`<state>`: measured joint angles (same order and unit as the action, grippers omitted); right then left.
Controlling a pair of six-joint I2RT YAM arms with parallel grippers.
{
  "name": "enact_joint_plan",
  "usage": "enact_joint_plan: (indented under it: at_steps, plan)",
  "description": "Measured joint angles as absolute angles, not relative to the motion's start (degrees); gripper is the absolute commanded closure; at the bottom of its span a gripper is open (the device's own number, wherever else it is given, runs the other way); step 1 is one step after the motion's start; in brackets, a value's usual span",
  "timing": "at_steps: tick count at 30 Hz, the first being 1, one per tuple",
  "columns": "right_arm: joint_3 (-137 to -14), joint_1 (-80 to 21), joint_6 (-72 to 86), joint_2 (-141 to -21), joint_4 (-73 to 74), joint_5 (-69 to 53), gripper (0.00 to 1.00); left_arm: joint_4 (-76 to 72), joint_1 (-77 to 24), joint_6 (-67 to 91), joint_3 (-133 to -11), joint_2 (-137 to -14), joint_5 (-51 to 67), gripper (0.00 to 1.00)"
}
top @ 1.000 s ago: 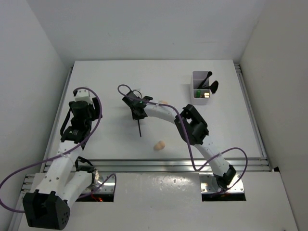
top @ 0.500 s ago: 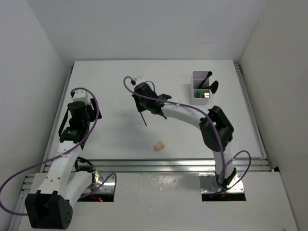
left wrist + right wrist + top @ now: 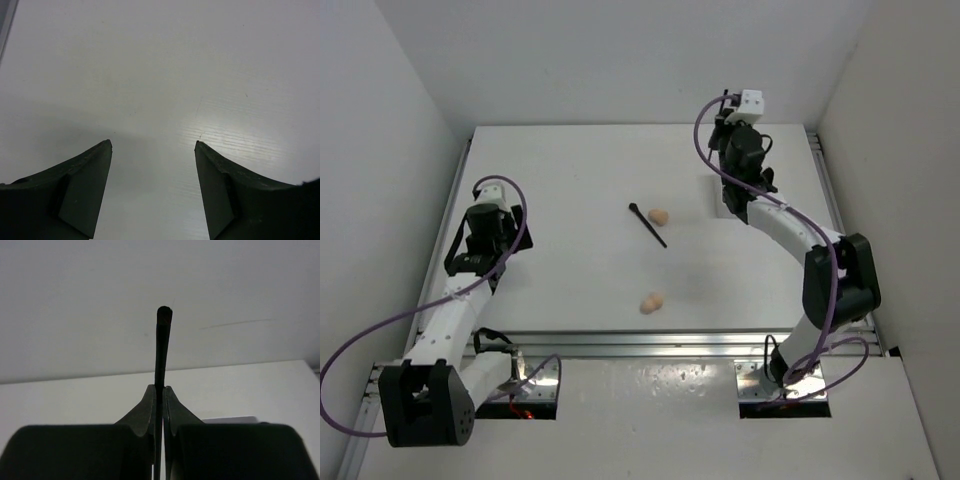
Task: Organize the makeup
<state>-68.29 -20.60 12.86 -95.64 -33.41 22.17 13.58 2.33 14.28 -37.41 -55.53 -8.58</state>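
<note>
Black stick (image 3: 161,355), lower part in view (inside right end effector (image 3: 160,388))

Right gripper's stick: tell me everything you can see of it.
The stick is thin, black and matte, with a blunt rounded tip. It points straight out past the right gripper, whose fingers are shut on its shaft, one each side. Its lower part shows below them. Nothing else visibly touches it.

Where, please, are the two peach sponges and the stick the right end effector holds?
far sponge (image 3: 659,216), top external view, its middle
near sponge (image 3: 652,301), top external view, its middle
held black stick (image 3: 161,345), right wrist view, mid-shaft
</note>
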Motion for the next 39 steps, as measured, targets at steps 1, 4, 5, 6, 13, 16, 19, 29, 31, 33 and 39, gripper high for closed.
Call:
enact_joint_plan:
  at_steps: [1,4,5,6,13,16,19,29,31,33,39]
  plan:
    - [-67.5,-19.6,12.0,-95.9,-35.2,23.0,1.0,13.6,2.3,14.2,-38.0,-57.0,-8.3,0.27]
    - [-65.9,-17.2,9.7,-97.5,-40.6,24.9,1.0,13.1,2.3,14.0,-39.7,-60.9,-7.2,0.27]
    - [-65.7,-16.4,9.0,-98.5,-42.7,25.2,1.0,12.6,2.3,13.8,-40.2,-62.1,-6.8,0.27]
    - [-65.6,-15.7,8.5,-99.5,-44.8,25.4,1.0,12.1,2.4,13.6,-40.7,-63.2,-6.5,0.27]
    - [-64.7,-12.4,6.9,-107.0,-52.5,26.0,1.0,10.2,3.4,13.5,-46.2,-71.3,-4.4,0.27]
    - [-62.8,-11.8,6.9,-108.2,-53.9,26.5,1.0,9.5,3.8,13.5,-47.4,-73.7,-4.0,0.27]
    - [-61.2,-11.8,7.1,-109.3,-55.5,27.3,1.0,9.5,3.9,13.3,-47.5,-74.6,-3.8,0.27]
    - [-58.6,-11.9,7.7,-116.4,-59.7,28.7,1.0,9.5,3.9,12.2,-47.5,-75.0,-3.8,0.27]
    - [-57.9,-12.1,8.3,-116.5,-60.8,29.3,1.0,9.5,3.9,12.1,-47.5,-75.1,-3.8,0.27]
    - [-57.6,-12.3,8.9,-116.5,-61.3,29.8,1.0,9.5,3.9,11.9,-47.5,-75.5,-3.8,0.27]
    - [-57.0,-13.6,9.2,-116.7,-63.4,30.5,1.0,9.6,3.4,11.0,-48.6,-77.0,-3.8,0.27]
